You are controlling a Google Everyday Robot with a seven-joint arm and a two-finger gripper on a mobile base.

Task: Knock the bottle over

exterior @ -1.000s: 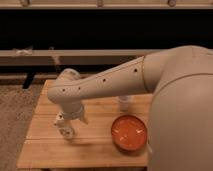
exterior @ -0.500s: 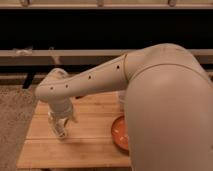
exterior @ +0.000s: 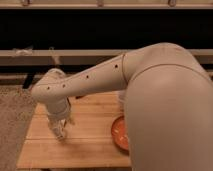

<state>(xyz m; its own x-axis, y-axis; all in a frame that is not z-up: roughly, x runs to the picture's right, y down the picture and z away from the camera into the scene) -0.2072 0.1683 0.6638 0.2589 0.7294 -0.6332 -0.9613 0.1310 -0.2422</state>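
Note:
My gripper (exterior: 60,129) hangs from the wrist at the left and points down, well above the wooden table (exterior: 90,145) near its left side. A small pale object (exterior: 121,101) shows behind my forearm at the table's middle back. It may be the bottle, but most of it is hidden by the arm. I cannot tell whether anything stands right at the gripper.
An orange bowl (exterior: 119,134) sits on the right part of the table, half hidden by my large upper arm (exterior: 170,110). A carpet (exterior: 12,120) lies left of the table. A low rail and dark shelving run along the back.
My upper arm has swung closer and now fills the right side, hiding most of the bowl. The gripper has shifted slightly left and stays well above the table's left part.

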